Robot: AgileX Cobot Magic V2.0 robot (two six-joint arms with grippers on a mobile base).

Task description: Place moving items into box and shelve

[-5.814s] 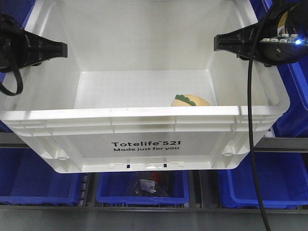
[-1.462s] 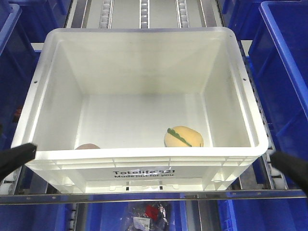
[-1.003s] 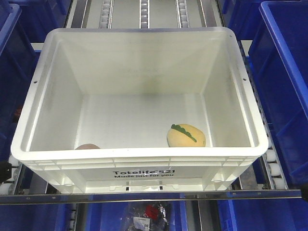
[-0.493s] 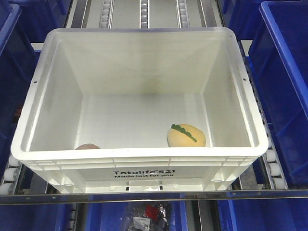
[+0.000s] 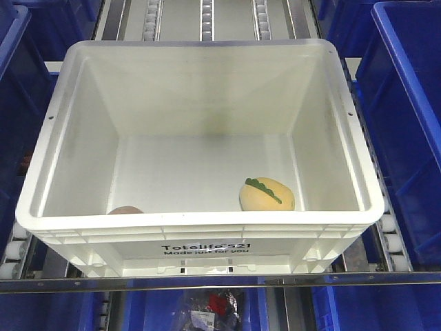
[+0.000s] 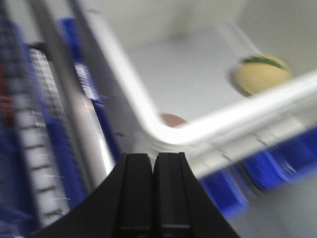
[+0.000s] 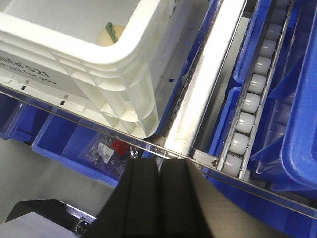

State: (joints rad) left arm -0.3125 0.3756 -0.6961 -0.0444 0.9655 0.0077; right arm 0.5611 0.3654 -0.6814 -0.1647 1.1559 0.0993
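- Centrally, the box (image 5: 200, 227) is seen seated on the roller rails (image 5: 204, 17) of the shelf, its printed side toward the front camera and its rounded rim unobstructed on all four sides; most of its floor is bare.
- Blue bins (image 5: 406, 124) are set close along both flanks of the box, with more on the level below, so that only narrow strips of roller track are left open beside the white walls.
- A metal front rail (image 5: 220, 281) is run across just under the box's near wall; in the right wrist view the box's ribbed corner (image 7: 133, 94) is shown just behind this rail.
- The yellow-orange plush ball (image 5: 267, 194), its green leaf uppermost, is lain on the box floor near the front wall, right of centre and clear of the side wall.
- The brown-pink plush ball (image 5: 125, 209) is tucked into the front left corner, mostly hidden behind the rim; in the left wrist view it is glimpsed just inside the curved corner (image 6: 173, 120).
- The left gripper (image 6: 152, 193) is held outside that corner, fingers pressed together on nothing; this view is motion-blurred.
- The right gripper (image 7: 158, 196) is positioned below the front rail, outside the box's right corner, fingers likewise closed together and unloaded.
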